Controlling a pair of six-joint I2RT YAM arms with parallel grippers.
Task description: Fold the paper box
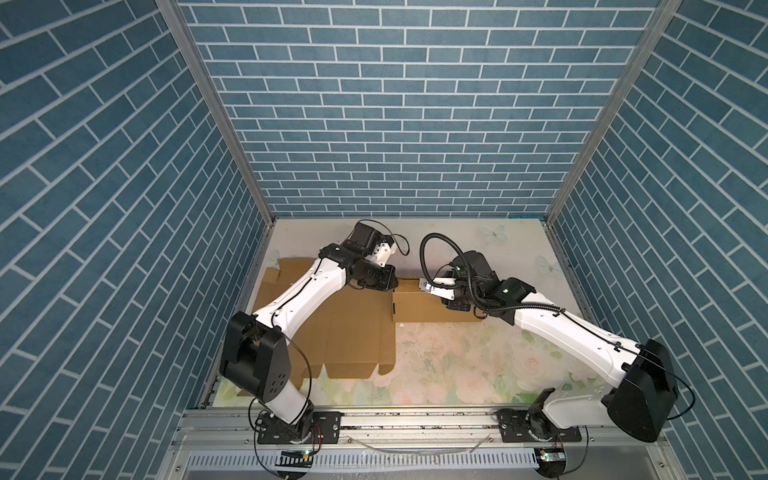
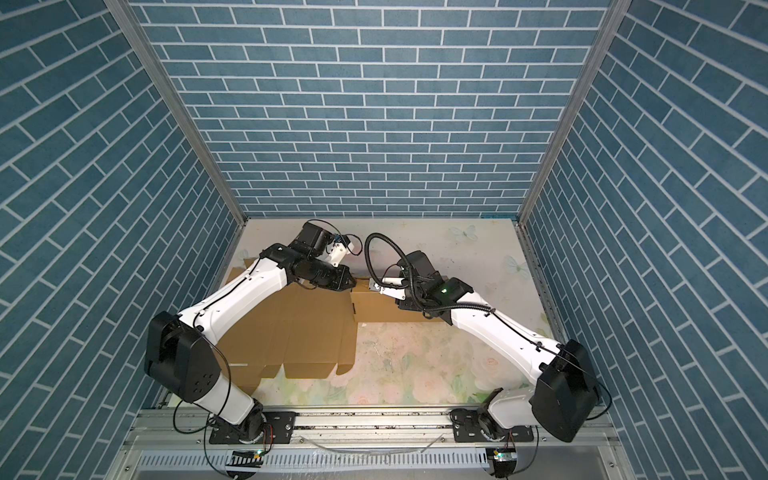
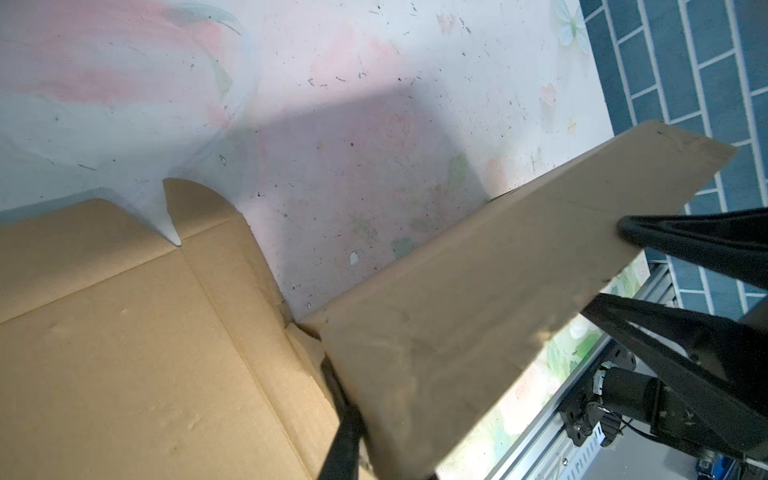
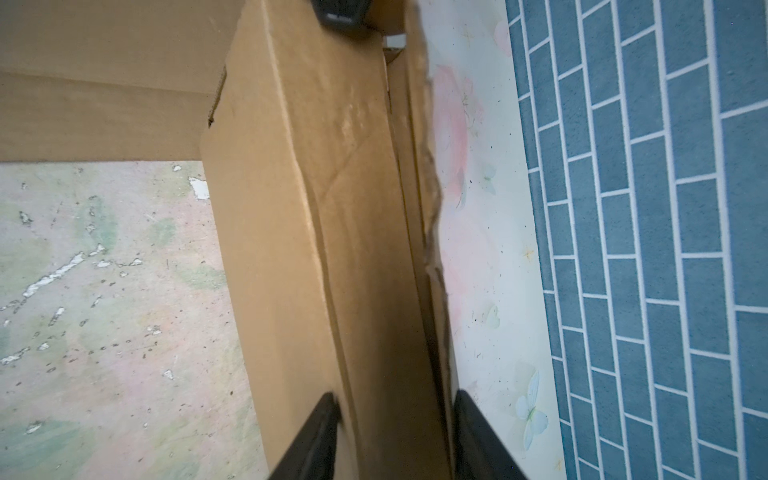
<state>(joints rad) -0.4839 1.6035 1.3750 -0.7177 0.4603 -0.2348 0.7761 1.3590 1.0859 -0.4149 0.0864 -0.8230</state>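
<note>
The brown paper box [image 1: 353, 332] lies mostly flat as an unfolded cardboard blank on the floral counter [image 1: 457, 365], toward 9 o'clock in both top views. One long side flap [image 1: 428, 309], reaching from the blank toward 3 o'clock, stands raised and creased lengthwise. The left pincer [image 3: 609, 264] sits near the flap's 9 o'clock end, its fingers slightly parted either side of the edge. The right pincer [image 4: 392, 399] straddles the flap farther toward 3 o'clock. It is not yet clenched.
</note>
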